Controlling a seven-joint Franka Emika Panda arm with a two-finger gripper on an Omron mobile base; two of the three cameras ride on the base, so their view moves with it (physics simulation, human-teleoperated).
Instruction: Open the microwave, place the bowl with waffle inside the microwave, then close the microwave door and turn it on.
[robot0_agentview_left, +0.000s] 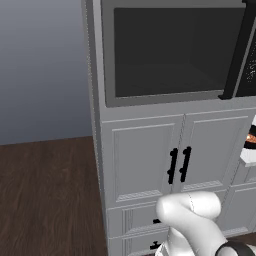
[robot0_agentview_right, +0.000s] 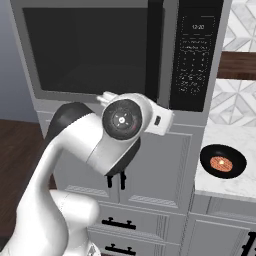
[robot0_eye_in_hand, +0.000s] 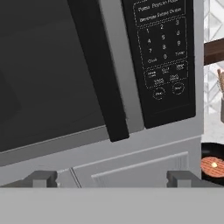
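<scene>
Pincer (robot0_eye_in_hand: 112, 178) spread wide, empty, facing the shut microwave door (robot0_eye_in_hand: 48, 74); handle (robot0_eye_in_hand: 98, 70) at 12 o'clock. Bowl (robot0_agentview_right: 223, 161) with waffle on table (robot0_agentview_right: 235, 185) at 4 o'clock. Risk: pincer slips off the handle, door stays shut.

The right edge of my left base view cuts off the bowl (robot0_agentview_left: 249, 148), my own arm hides part of the microwave door (robot0_agentview_right: 90, 55) in the right base view, and the control strip's (robot0_agentview_right: 196, 52) lettering is small but readable in the hand view.
</scene>
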